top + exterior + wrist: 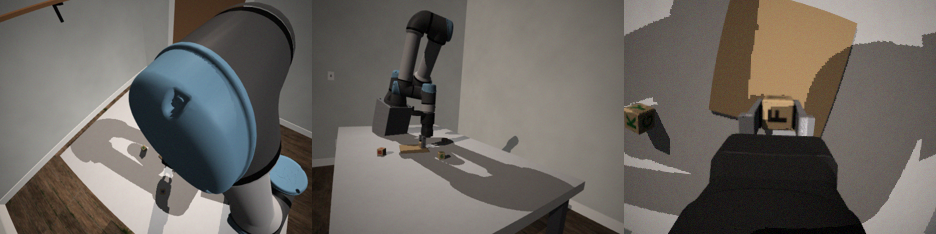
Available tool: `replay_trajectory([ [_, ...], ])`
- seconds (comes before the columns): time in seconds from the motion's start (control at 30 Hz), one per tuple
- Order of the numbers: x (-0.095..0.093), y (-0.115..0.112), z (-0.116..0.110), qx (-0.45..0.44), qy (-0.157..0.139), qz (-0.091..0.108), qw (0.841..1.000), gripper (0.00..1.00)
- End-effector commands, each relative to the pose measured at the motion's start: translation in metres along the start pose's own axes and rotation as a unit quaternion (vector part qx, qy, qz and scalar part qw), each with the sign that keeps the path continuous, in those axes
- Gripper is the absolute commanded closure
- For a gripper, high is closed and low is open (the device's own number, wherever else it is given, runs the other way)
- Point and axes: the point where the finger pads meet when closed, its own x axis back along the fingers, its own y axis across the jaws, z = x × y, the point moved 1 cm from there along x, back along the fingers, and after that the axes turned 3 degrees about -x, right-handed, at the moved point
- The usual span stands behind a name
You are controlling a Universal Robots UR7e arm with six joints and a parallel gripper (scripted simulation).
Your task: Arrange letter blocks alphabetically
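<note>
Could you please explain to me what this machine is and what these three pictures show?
It is a single jointed robot arm bolted to a white table. One picture looks down from above and is mostly filled by the arm, one looks from the side, and one from the wrist. The end effector, two small fingers, grips a block marked F over a tan mat. Three more blocks lie off the mat: a red-marked one, one showing a green G, and a dark one.

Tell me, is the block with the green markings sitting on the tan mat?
No, the green-marked block rests on the white table, apart from the tan mat.
</note>
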Motion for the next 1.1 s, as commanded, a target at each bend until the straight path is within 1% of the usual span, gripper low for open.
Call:
replay_trajectory([
  [0.0,0.0003,-0.0004,0.0000,0.000,0.000,0.001,1.000,0.37],
  [0.07,0.0003,-0.0004,0.0000,0.000,0.000,0.001,1.000,0.37],
  [0.1,0.0003,-0.0004,0.0000,0.000,0.000,0.001,1.000,0.31],
  [0.17,0.0003,-0.0004,0.0000,0.000,0.000,0.001,1.000,0.31],
  [0.2,0.0003,-0.0004,0.0000,0.000,0.000,0.001,1.000,0.25],
  [0.27,0.0003,-0.0004,0.0000,0.000,0.000,0.001,1.000,0.25],
  [0.3,0.0003,-0.0004,0.0000,0.000,0.000,0.001,1.000,0.19],
  [0.37,0.0003,-0.0004,0.0000,0.000,0.000,0.001,1.000,0.19],
  [0.4,0.0003,-0.0004,0.0000,0.000,0.000,0.001,1.000,0.13],
  [1.07,0.0033,-0.0004,0.0000,0.000,0.000,0.001,1.000,0.13],
])
